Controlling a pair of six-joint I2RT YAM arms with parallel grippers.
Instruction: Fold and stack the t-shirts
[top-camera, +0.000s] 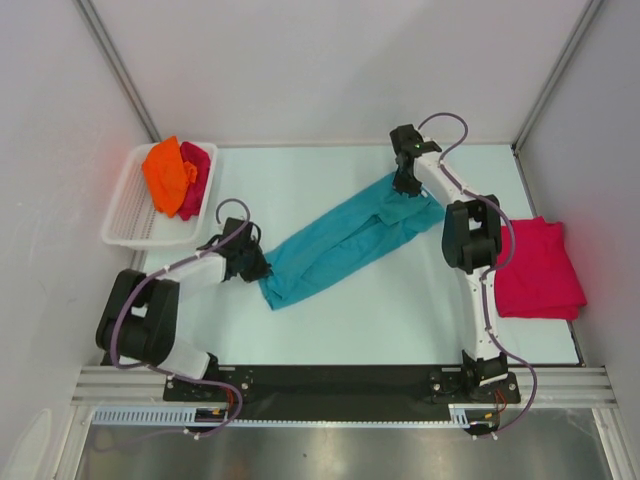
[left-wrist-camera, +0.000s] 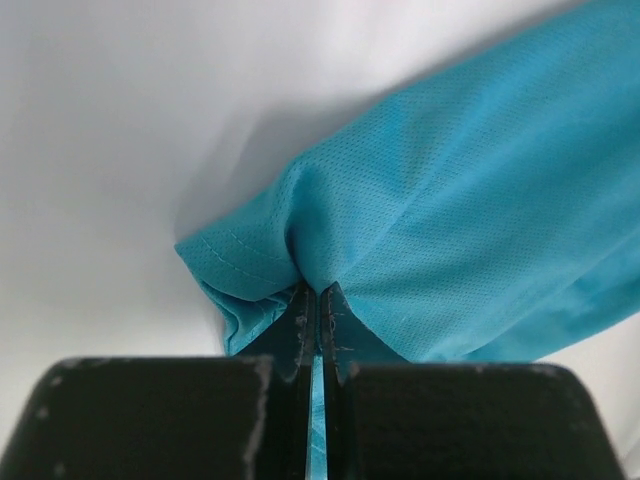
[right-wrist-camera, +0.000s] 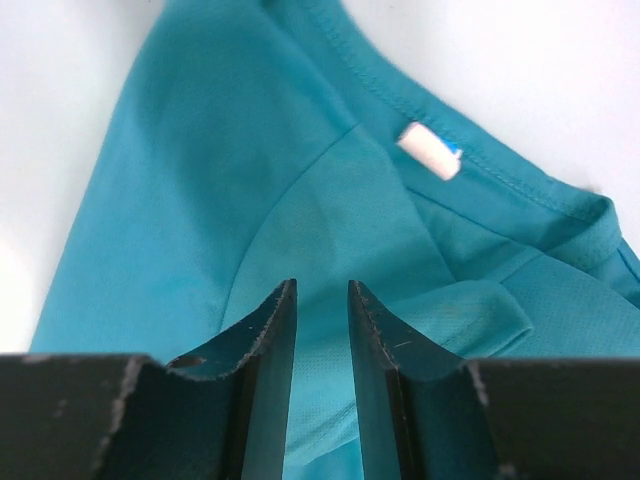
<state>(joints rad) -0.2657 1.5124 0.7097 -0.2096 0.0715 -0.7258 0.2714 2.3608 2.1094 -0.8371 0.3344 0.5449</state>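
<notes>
Diagonally opposed, left tool (left-wrist-camera: 318, 292) clamps the teal t-shirt (top-camera: 345, 240) hem; outstretched right tool (right-wrist-camera: 320, 287) gapes above its collar (right-wrist-camera: 400, 95).

Teal t-shirt (left-wrist-camera: 470, 200) cut off by frame in left wrist view; pink t-shirt (top-camera: 197, 180), far-left corner of table (top-camera: 340, 320), partly hidden under orange t-shirt (top-camera: 167, 172).

Teal t-shirt (left-wrist-camera: 470, 200): matt meshed cloth

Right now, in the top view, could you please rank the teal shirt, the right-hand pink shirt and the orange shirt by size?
1. Teal shirt and pink shirt: about alike in area, teal longer but narrower, so I will not separate them.
2. Orange shirt: clearly smallest.
</notes>
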